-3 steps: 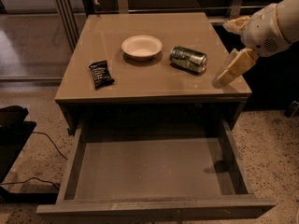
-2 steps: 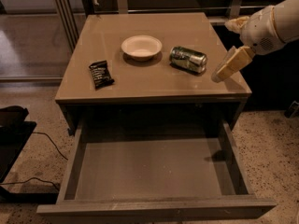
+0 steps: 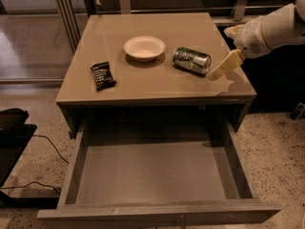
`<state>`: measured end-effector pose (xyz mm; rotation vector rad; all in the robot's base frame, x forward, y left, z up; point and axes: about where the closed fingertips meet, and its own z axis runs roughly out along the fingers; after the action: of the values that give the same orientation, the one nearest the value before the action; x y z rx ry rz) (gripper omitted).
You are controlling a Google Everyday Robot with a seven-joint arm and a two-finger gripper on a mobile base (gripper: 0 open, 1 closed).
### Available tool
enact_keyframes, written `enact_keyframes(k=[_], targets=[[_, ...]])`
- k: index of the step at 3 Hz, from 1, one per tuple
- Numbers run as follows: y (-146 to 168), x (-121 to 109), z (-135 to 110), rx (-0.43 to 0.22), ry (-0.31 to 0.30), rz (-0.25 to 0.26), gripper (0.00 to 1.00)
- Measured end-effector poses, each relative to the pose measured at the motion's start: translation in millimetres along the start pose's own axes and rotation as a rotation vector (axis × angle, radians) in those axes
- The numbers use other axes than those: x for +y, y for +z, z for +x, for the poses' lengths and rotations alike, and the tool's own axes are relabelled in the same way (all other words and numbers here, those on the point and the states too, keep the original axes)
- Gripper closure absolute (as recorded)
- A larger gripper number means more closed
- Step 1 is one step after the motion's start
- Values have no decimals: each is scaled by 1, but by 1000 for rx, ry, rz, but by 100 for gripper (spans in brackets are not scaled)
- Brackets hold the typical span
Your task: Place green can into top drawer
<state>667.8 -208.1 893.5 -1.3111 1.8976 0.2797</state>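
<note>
1. The white-armed gripper (image 3: 218, 53) hovers at the right edge of the beige square tabletop (image 3: 157, 87), jaws spread wide and holding nothing.
2. Just off its lower cream fingertip (image 3: 220, 70) lies the shiny dark-green metal can (image 3: 191, 60), on its side. The long axis runs across the table, one silver end facing the jaws. I cannot tell whether they touch.
3. Past the can from the jaws sits a pale round bowl (image 3: 144, 47), and farther still a black snack wrapper (image 3: 103, 75).
4. Below the jaws, the wide grey-brown top drawer (image 3: 152, 175) stands pulled out.
</note>
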Motion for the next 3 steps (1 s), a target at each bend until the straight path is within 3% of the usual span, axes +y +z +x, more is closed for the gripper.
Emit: enact_keyframes(k=[2, 3], targets=[[52, -24, 9, -4, 67, 8, 0], [72, -26, 1, -18, 76, -8, 0]])
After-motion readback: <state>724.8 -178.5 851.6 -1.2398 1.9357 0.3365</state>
